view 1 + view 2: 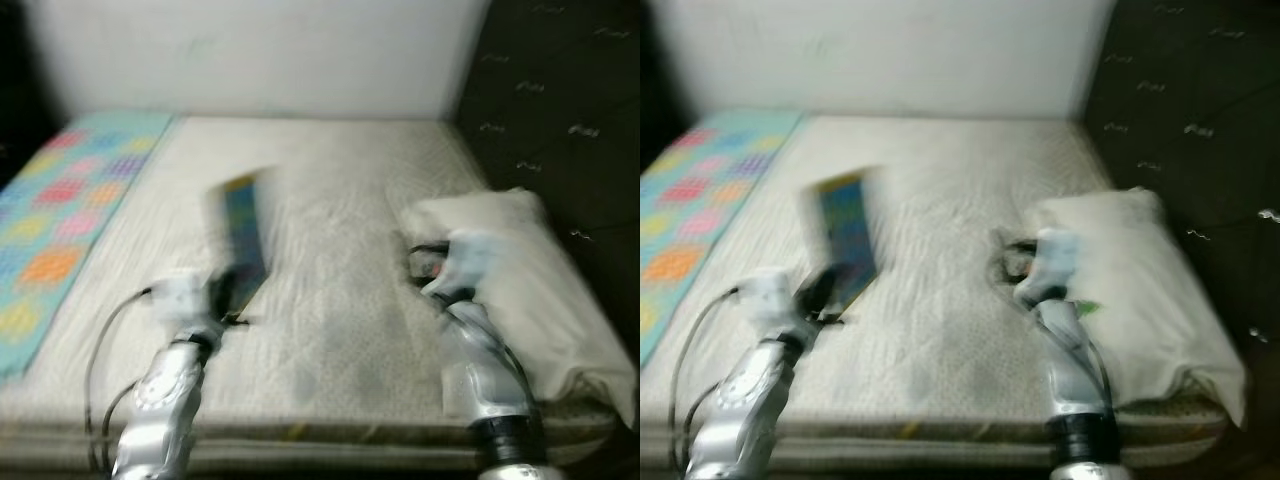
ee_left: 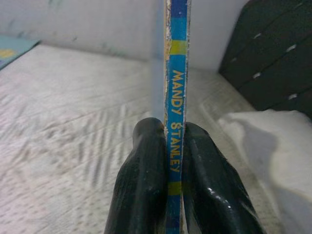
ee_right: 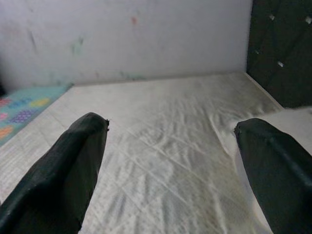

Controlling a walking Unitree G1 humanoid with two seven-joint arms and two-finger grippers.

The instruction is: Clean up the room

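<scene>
Blue card covers and a narrow spine make up the book (image 2: 174,146) you have pinched in your left gripper (image 2: 173,165), and it should handle as a light, stiff thing: thin enough to sit between the two black fingers (image 2: 141,180), rigid enough not to droop, but probably smooth enough to pivot if you swing the arm fast. You are holding it near its lower end with the spine facing the wrist camera, so most of its length stands free above and beyond the fingertips; a grip nearer the middle would likely steady it, though the present hold looks firm, with both pads pressed against the covers. The spine is blue with yellow bands and yellow lettering that reads MANDY STANLEY, and its edges look a little worn. From the head views, which are blurred, the book is raised off the mattress (image 1: 340,300), tilted, just ahead of that gripper. Your right gripper (image 3: 170,165) is spread wide and holds nothing; it hovers over the pale quilted mattress, with the white pillow (image 1: 520,270) just beside it on its outer side. A patterned, multicoloured blanket (image 1: 60,230) lies well away beyond the left gripper's outer side. You will probably want somewhere off the bed to set the book down.
</scene>
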